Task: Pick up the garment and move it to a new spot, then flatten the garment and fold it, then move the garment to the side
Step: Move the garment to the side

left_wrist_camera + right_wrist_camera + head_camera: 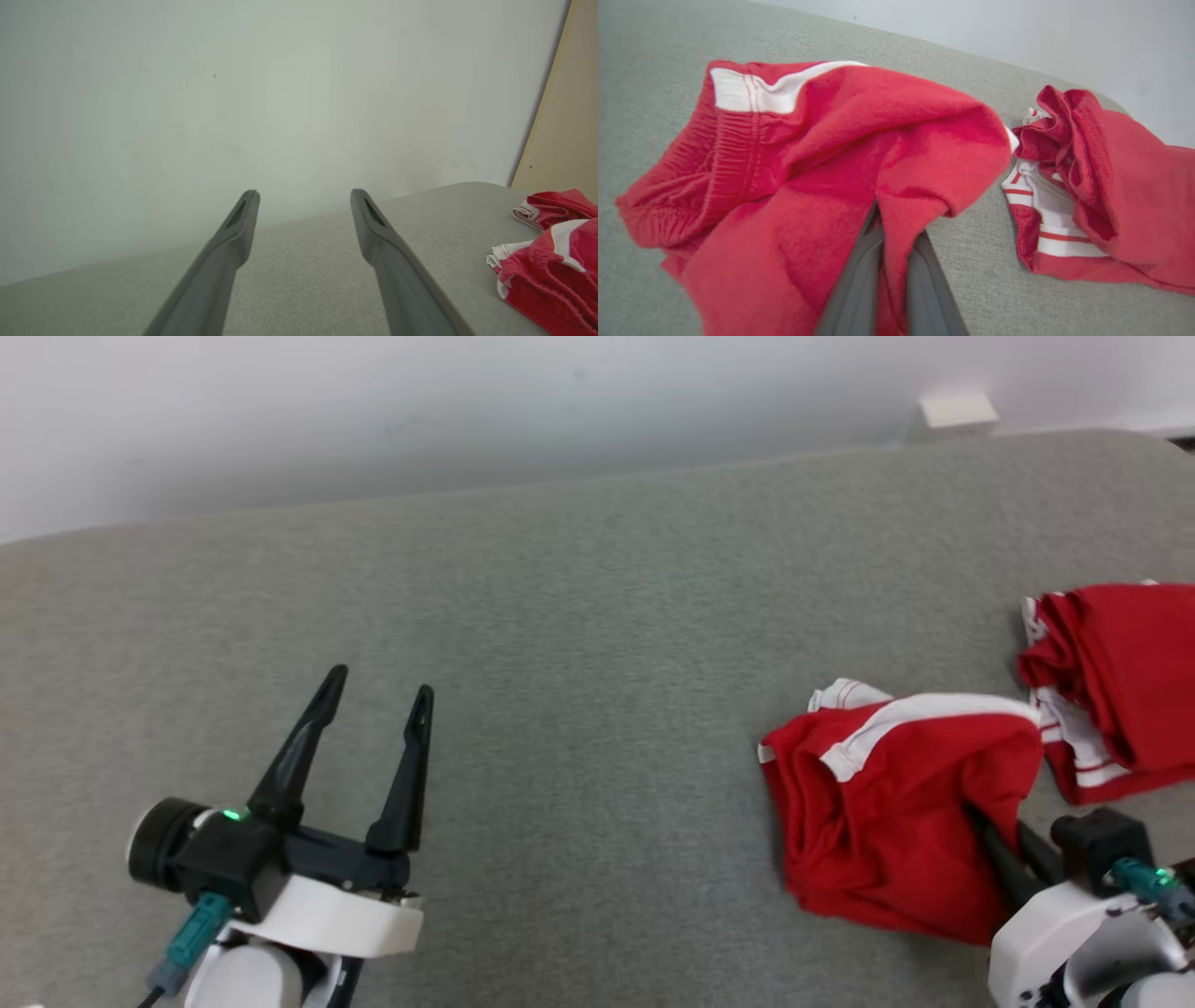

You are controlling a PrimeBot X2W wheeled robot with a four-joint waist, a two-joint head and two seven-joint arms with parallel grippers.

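We see the right gripper (pixel 1004 840) clamped on a fold at the near edge of the garment (pixel 887 803), which sits crumpled on the grey pad (pixel 560 616) over on our right side. Pinching an edge makes sense, we reckon: the cloth can hang free when it gets lifted to a new spot. The left gripper (pixel 381 683) hovers with fingers wide apart and nothing between them, well apart from the garment, probably waiting for the flattening. A second red piece (pixel 1111 681) lies just beside it, cut off by the frame edge. The right fingertips are buried in cloth, so we can't tell how much is caught.
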